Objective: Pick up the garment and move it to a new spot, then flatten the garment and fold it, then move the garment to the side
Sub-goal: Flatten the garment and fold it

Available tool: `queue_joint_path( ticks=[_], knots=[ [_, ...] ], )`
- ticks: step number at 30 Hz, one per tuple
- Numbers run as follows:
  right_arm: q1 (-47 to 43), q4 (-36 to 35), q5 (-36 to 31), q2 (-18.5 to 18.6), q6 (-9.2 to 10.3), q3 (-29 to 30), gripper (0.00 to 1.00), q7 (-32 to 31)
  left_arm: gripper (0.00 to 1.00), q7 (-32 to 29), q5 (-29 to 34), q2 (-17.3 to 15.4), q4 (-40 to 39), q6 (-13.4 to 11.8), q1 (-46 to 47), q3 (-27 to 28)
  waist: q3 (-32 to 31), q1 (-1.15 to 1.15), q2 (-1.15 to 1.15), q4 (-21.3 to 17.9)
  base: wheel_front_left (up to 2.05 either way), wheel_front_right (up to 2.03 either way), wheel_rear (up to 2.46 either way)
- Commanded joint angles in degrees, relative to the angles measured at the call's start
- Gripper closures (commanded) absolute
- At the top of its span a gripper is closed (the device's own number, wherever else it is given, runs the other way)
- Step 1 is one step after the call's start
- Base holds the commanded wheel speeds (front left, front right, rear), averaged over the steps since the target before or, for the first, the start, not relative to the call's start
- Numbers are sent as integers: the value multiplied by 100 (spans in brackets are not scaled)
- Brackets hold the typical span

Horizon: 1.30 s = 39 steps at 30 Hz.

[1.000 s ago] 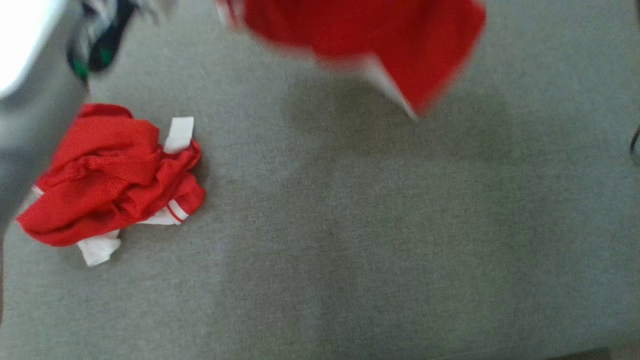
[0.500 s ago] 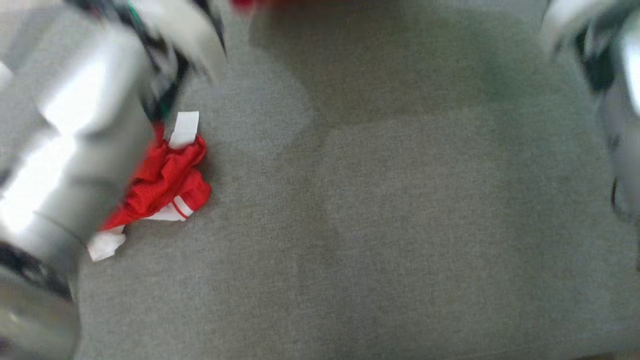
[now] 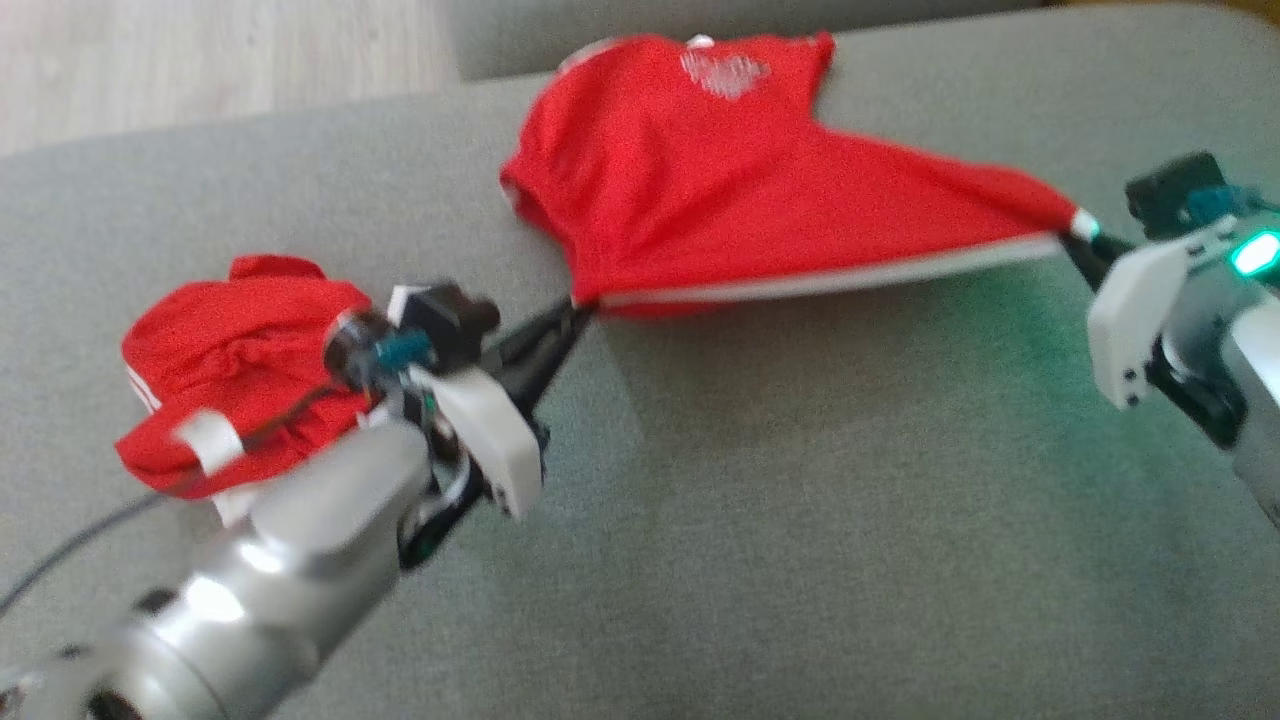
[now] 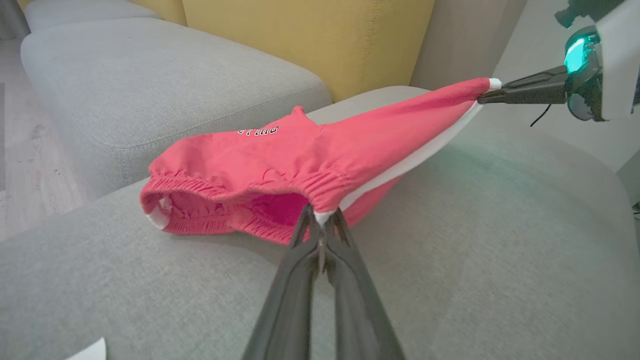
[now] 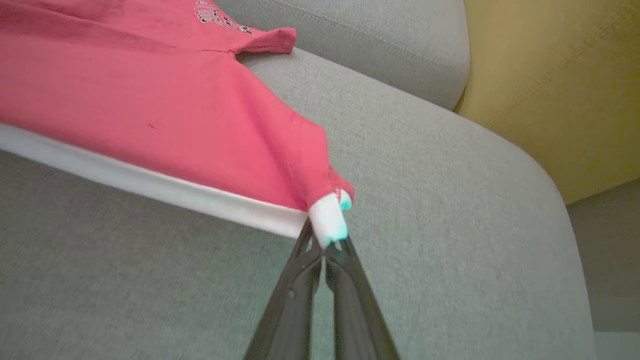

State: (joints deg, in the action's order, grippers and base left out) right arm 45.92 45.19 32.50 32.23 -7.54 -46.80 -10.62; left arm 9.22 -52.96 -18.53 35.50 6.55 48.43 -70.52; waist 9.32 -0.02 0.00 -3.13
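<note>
Light: soft, even daylight, no hard glare.
Shadow: faint and diffuse on the grey sofa cushion beneath the red shorts.
Colour cast: green glow from the lamp on the right arm, spilling over the nearby cushion.
Highlight: sheen on the silver left forearm.
Focus: head view soft throughout; wrist views sharper, bowed at the edges.

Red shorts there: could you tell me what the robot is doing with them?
The left end effector pinches the red shorts at the elastic waistband, the right end effector at a white-trimmed corner, stretching them over the grey sofa cushion, far side resting on it. A crumpled red garment lies beside the left arm.
</note>
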Motion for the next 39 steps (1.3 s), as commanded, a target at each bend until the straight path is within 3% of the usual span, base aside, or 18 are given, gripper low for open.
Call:
queue_joint_path(
  ticks=[1, 10, 14, 18, 24, 32, 39],
  knots=[
    [-57, -211, 173, 304, 5, -60, 100, -96, 100, 47, -13, -220, -148, -83, 116, 175, -200, 2, 0, 6, 0, 0, 0],
    [-828, -1579, 1304, 1369, 5, -625, 100, -1157, 100, -177, -111, -469, -1091, -548, -790, -9, -727, 2, 0, -93, 0, 0, 0],
    [-1266, -2123, 1673, 1758, 5, -595, 100, -1518, 100, -261, -204, -656, -1647, -811, -1086, -16, -814, 2, 0, -112, 0, 0, 0],
    [-1464, -2534, 1649, 1982, 5, -303, 100, -1418, 100, -293, -261, -816, -2099, -1086, -1196, 65, -756, 2, 0, -96, 0, 0, 0],
    [-1335, -2657, 1199, 1875, 5, 307, 100, -1124, 100, -359, -337, -823, -2249, -1322, -971, 293, -420, 2, 0, 29, 0, 0, 0],
    [-620, -2313, 139, 1079, 5, 1359, 100, -751, 100, -354, -311, -572, -1842, -1475, -342, 605, 214, 2, 0, 392, 0, 0, 0],
    [71, -1691, -680, 545, 5, 1629, 100, -434, 100, -323, -260, -237, -1299, -1451, 165, 730, 650, 2, 0, 753, 0, 0, 0]
  ],
)
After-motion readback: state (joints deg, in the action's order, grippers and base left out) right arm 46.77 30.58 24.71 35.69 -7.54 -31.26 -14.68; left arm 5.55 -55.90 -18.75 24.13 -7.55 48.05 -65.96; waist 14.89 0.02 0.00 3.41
